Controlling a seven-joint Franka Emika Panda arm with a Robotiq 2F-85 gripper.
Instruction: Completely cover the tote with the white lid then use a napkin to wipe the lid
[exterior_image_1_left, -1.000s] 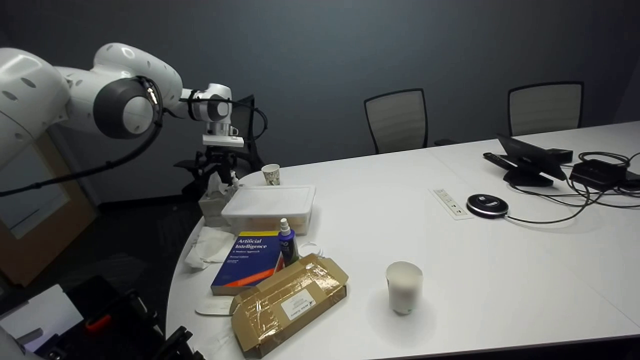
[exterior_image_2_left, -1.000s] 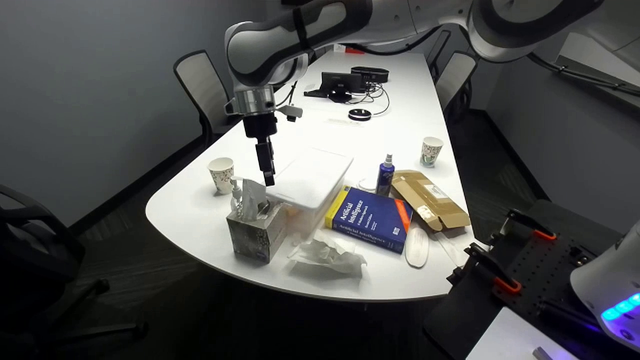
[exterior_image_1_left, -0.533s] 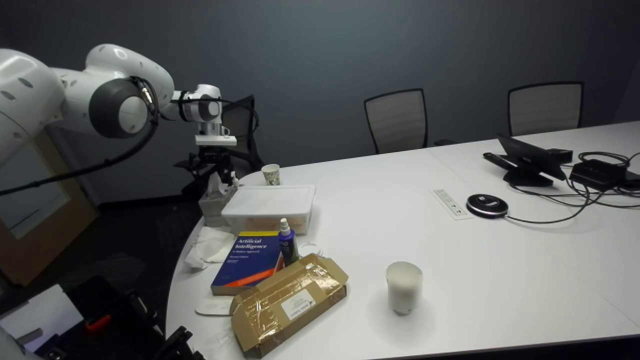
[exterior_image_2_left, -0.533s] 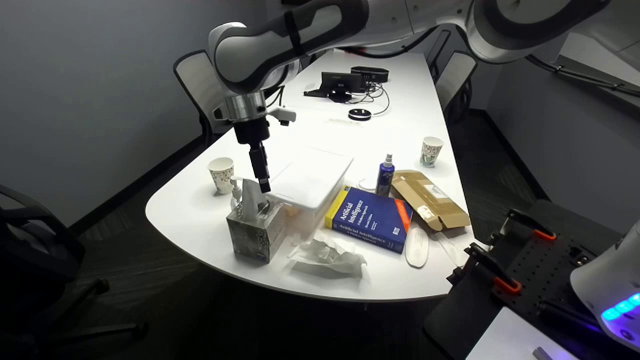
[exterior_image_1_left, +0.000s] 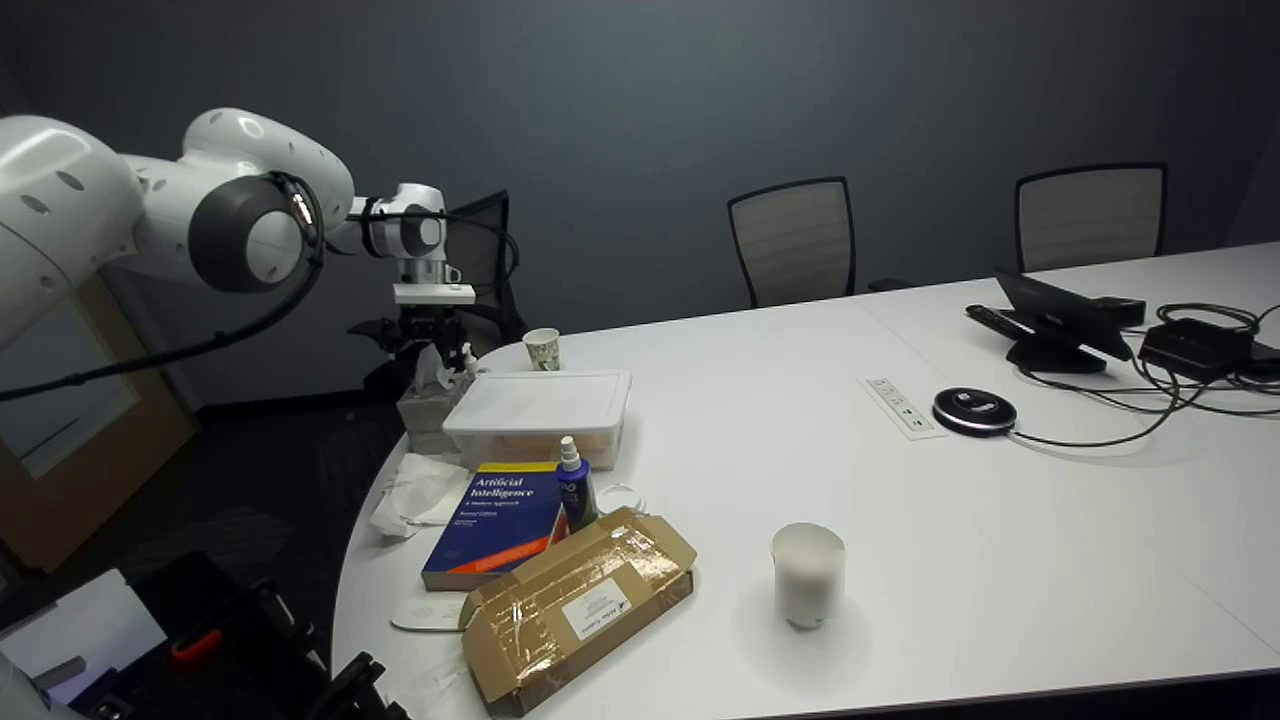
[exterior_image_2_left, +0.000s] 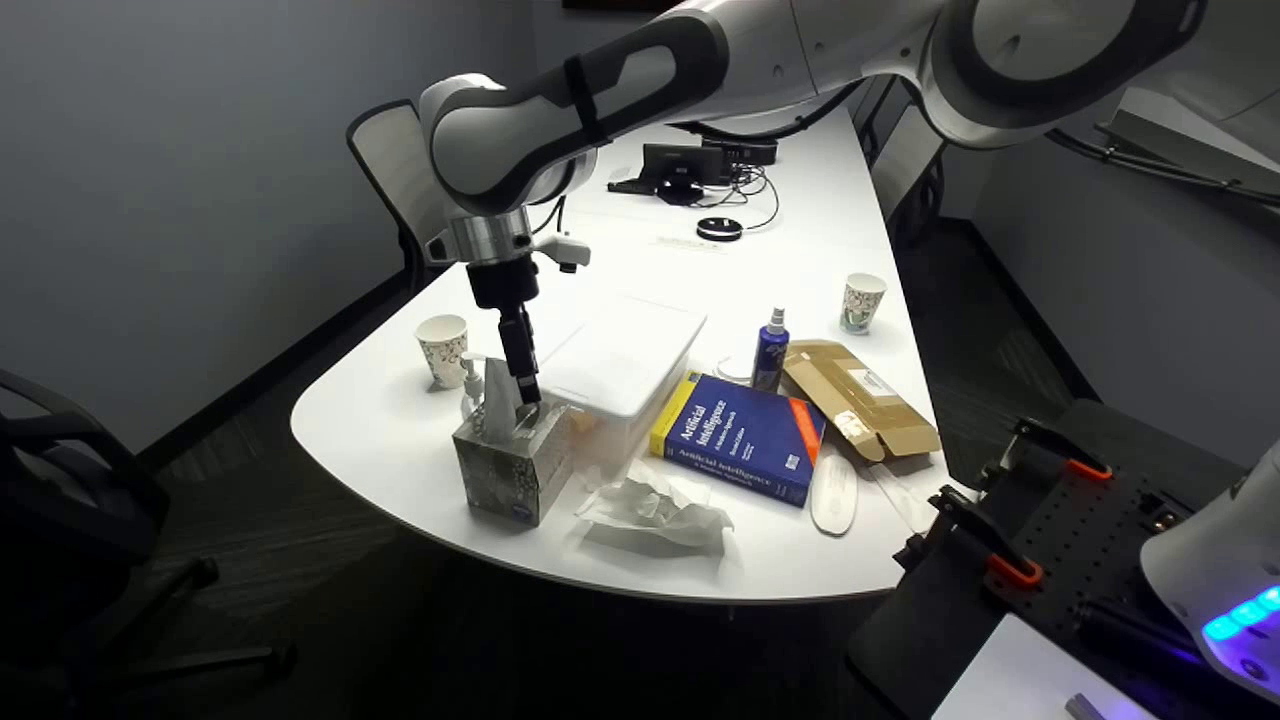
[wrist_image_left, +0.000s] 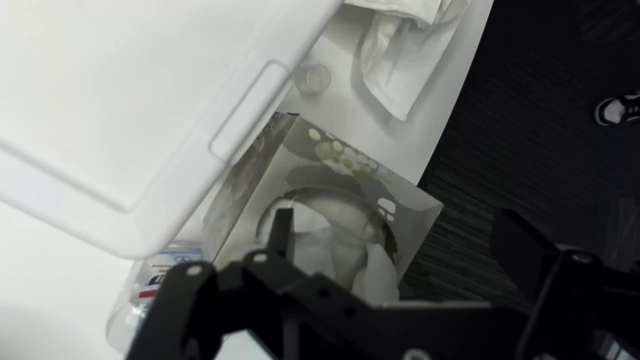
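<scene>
Tool (wrist_image_left: 397, 227): fingers (exterior_image_2_left: 519, 350) pointing down, spread wide, hanging right above the tissue box (wrist_image_left: 320, 150).
Tissue (wrist_image_left: 340, 255): rises from the box's round opening, directly under the tool; the wrist view shows it in the gap between the two fingers, though whether either touches it cannot be told.
Tissue box: upright beneath the tool, grey with a printed pattern, near the rounded edge of the table (exterior_image_2_left: 380, 455).
White lid (wrist_image_left: 125, 90): just beside the tool and lower than it, lying flat on top of the tote (exterior_image_1_left: 530, 452).
Tote: lower than the tool and to one side of it, next to the tissue box, with cloudy plastic walls.
Pump bottle (wrist_image_left: 150, 280): clear, labelled, beside the tissue box and close to the tool.
Patterned cup (exterior_image_2_left: 443, 350): upright, a little past the pump bottle from the tool.
Small clear piece (wrist_image_left: 312, 79): round, near the tool, on the table just off a corner of the tissue box; what it is cannot be told.
Crumpled white paper (exterior_image_2_left: 655, 510): on the table, farther from the tool than the tissue box.
Blue book (exterior_image_2_left: 740, 435): flat, cover up, on the tote's far side from the tool.
Spray bottle (exterior_image_2_left: 770, 352): upright, just beside the blue book, well apart from the tool.
Cardboard box (exterior_image_2_left: 860, 395): past the spray bottle, farther out from the tool.
</scene>
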